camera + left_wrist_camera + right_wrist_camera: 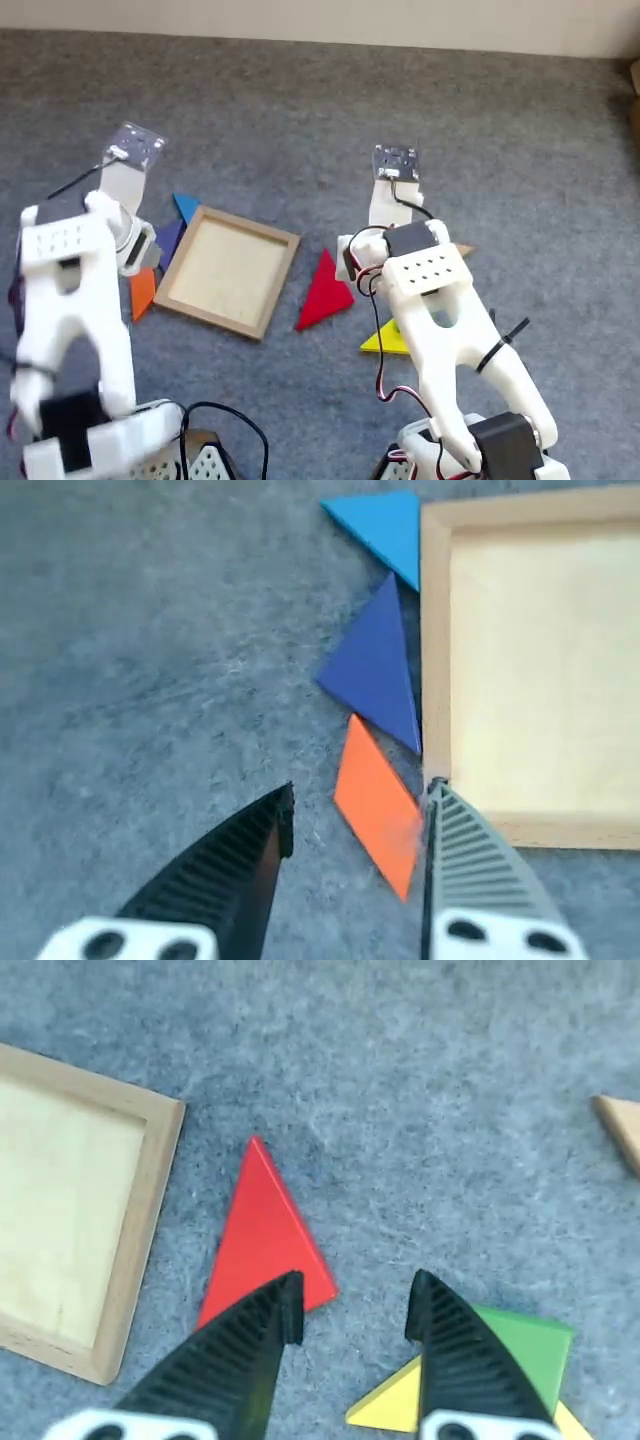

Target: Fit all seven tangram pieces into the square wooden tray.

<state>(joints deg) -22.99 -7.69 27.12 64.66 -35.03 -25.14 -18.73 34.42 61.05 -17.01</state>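
The square wooden tray [208, 320] lies on the carpet with bare wood inside. Along its left side lie a light blue triangle [385, 525], a dark blue triangle [375, 670] and an orange parallelogram [378, 805]. My left gripper [360, 788] hangs open above the orange piece, one finger over the tray's corner. A red triangle [262, 1235] lies to the right of the tray [150, 1190]. My right gripper [356, 1280] is open just beside the red triangle's corner. A green square [525, 1345] and a yellow piece [390, 1405] overlap under its fingers.
A tan wooden piece [622, 1125] lies farther right on the grey carpet, partly behind the right arm [425, 270] in the high view. The left arm [70, 270] stands over the pieces left of the tray. Open carpet stretches beyond the tray.
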